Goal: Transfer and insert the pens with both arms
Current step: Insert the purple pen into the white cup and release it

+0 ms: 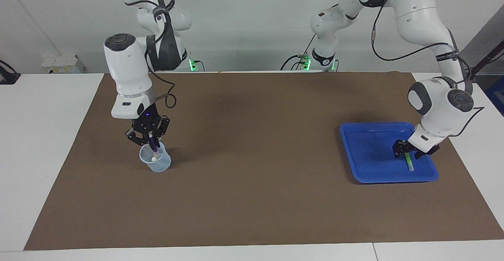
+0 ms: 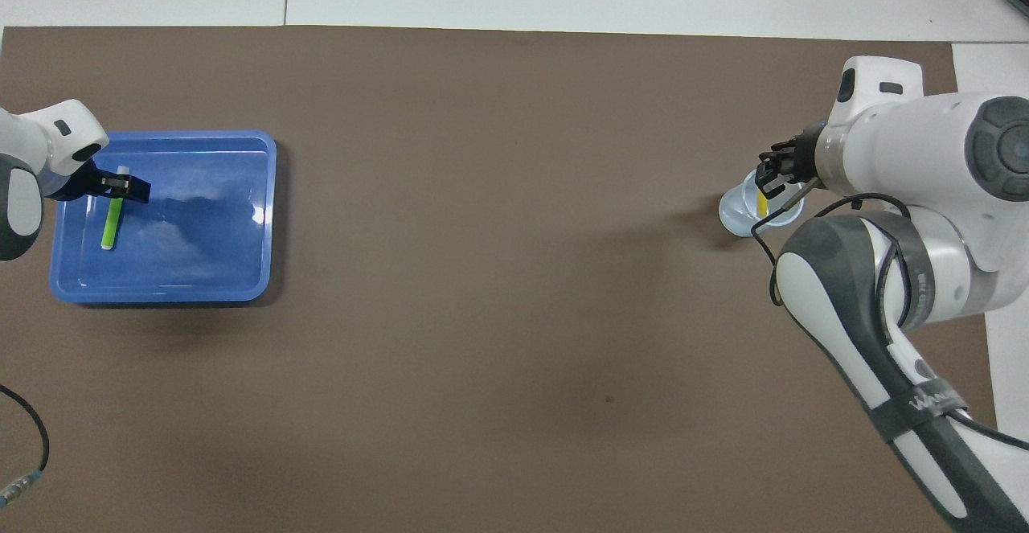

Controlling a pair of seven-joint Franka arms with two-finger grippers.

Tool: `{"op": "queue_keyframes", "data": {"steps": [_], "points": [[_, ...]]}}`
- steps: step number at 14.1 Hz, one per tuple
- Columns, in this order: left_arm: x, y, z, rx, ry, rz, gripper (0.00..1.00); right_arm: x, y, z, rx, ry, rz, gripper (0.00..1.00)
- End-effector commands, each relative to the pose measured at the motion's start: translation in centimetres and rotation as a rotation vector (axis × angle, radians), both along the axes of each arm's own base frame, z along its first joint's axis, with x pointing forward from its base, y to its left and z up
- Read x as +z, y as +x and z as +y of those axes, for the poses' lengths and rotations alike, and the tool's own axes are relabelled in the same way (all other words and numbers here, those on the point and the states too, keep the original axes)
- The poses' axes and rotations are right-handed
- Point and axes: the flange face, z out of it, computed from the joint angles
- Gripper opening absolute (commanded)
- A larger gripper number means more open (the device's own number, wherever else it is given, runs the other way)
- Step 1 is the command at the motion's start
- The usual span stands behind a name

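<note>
Under my right gripper [image 1: 151, 142] stands the cup [image 1: 155, 161], purple pen [image 1: 155, 147] clamped. In the tray [image 1: 366, 135], my left gripper [image 1: 409, 153] straddles the green pen [image 1: 409, 161], perhaps touching.

Pen [image 1: 408, 161] lies in tray [image 1: 366, 178]; cup [image 1: 156, 162] well apart.

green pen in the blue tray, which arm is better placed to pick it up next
Left. The left tool is already down over the green pen in the blue tray, while the right tool is at the cup with the purple pen.
</note>
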Motion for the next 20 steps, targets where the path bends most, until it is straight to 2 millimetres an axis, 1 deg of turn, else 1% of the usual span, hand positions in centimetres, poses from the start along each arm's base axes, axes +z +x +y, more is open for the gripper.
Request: {"op": "queue_keyframes", "data": {"steps": [1, 4, 5, 6, 7, 8, 9, 10, 11, 12, 14, 15, 16, 17, 18, 20], "points": [[-0.8, -0.3, 0.7, -0.015, 0.007, -0.016, 0.79, -0.4, -0.5, -0.4, -0.012, -0.005, 0.011, 0.00], [-1.4, -0.7, 1.2, -0.012, 0.003, -0.012, 0.78, -1.8, -1.4, -0.5, -0.069, 0.053, 0.044, 0.00], [-1.6, -0.8, 1.2, -0.013, 0.003, -0.020, 0.78, -1.8, -1.5, -0.4, -0.091, 0.069, 0.047, 0.00], [-1.8, -1.0, 1.7, -0.006, 0.003, -0.020, 0.77, -1.7, -1.5, -0.4, -0.097, 0.071, 0.046, 0.24], [-1.9, -1.2, 1.7, -0.005, 0.000, -0.016, 0.75, -1.7, -1.5, -0.4, -0.097, 0.071, 0.046, 0.37], [-2.3, -1.5, 1.6, -0.006, -0.003, -0.006, 0.70, -1.7, -1.5, -0.3, -0.096, 0.071, 0.044, 0.53], [-2.3, -1.5, 1.7, -0.004, -0.002, -0.005, 0.61, -1.7, -1.5, -0.2, -0.094, 0.071, 0.046, 0.55], [-2.3, -1.6, 1.6, -0.004, -0.004, -0.004, 0.55, -1.8, -1.5, -0.3, -0.096, 0.071, 0.046, 0.71], [-2.3, -1.6, 1.6, -0.004, -0.004, -0.004, 0.52, -1.7, -1.5, -0.2, -0.094, 0.071, 0.044, 1.00], [-2.4, -1.6, 1.6, -0.004, -0.004, -0.003, 0.40, -1.5, -1.4, -0.3, -0.098, 0.073, 0.044, 1.00], [-2.4, -1.6, 1.5, -0.002, -0.006, 0.001, 0.14, -0.8, -1.7, 0.8, -0.140, 0.107, 0.046, 1.00], [-2.3, -1.7, 1.5, -0.002, -0.006, 0.003, 0.04, -0.1, -2.1, 2.7, -0.161, 0.133, 0.041, 1.00], [-2.3, -1.7, 1.6, -0.001, -0.006, 0.011, 0.00, 0.4, -2.4, 4.2, -0.193, 0.150, 0.039, 1.00], [-2.1, -1.7, 1.6, 0.001, -0.008, 0.026, 0.00, 0.6, -2.7, 5.3, -0.225, 0.163, 0.040, 1.00], [-1.7, -1.6, 1.5, 0.002, -0.009, 0.039, 0.00, 0.7, -2.8, 5.9, -0.261, 0.179, 0.042, 1.00], [0.0, -0.9, 1.2, 0.021, -0.038, 0.083, 0.00, 1.0, -3.3, 7.9, -0.342, 0.265, 0.067, 1.00]]}}
